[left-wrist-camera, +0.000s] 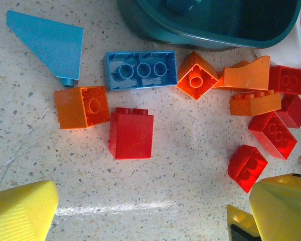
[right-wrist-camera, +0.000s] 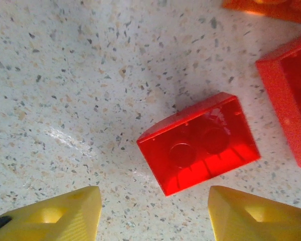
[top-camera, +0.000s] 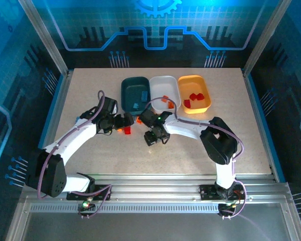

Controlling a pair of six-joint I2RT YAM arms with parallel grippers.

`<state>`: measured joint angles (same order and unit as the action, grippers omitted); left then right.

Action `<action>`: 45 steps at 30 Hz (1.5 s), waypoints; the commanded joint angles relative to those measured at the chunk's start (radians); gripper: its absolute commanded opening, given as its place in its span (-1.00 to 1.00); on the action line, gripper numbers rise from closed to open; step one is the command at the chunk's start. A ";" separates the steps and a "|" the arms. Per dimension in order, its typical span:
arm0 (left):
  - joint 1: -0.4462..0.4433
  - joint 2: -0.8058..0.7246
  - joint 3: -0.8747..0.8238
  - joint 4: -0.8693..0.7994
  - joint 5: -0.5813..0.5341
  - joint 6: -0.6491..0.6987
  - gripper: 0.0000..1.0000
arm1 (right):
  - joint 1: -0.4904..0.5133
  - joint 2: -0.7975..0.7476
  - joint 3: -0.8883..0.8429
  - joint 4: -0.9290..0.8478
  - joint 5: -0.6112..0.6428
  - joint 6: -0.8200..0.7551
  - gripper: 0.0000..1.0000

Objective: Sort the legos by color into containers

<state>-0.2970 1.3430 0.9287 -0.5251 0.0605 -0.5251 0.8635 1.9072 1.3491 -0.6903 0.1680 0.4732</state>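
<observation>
The table is a pale, speckled, stone-look surface, level, edged with blue strips along its sides. Close up, the top shows fine scratch lines and a band of glare. A slotted aluminium rail runs along the near edge. Angled metal posts frame the enclosure. The back panel carries a glowing blue gear graphic.

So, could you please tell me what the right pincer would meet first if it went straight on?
Most likely the red brick lying on the table, just ahead of the right pincer, whose fingers stand open; depth is hard to judge.
</observation>
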 commanded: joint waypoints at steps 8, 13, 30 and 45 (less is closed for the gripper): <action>0.013 -0.038 0.015 0.005 -0.015 -0.003 0.98 | -0.059 0.009 0.014 0.010 -0.004 -0.043 0.27; 0.015 -0.040 0.013 -0.002 -0.013 -0.003 0.98 | -0.073 0.086 0.066 -0.015 0.003 -0.074 0.28; 0.027 -0.072 0.009 -0.035 -0.035 0.017 0.98 | -0.056 0.146 0.107 0.007 0.021 -0.083 0.04; -0.005 -0.019 -0.023 -0.070 -0.110 0.015 0.95 | -0.256 -0.139 0.133 0.020 0.029 -0.063 -0.01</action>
<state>-0.2935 1.2999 0.9279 -0.5564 0.0059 -0.5220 0.7212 1.7687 1.4494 -0.6704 0.1757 0.4026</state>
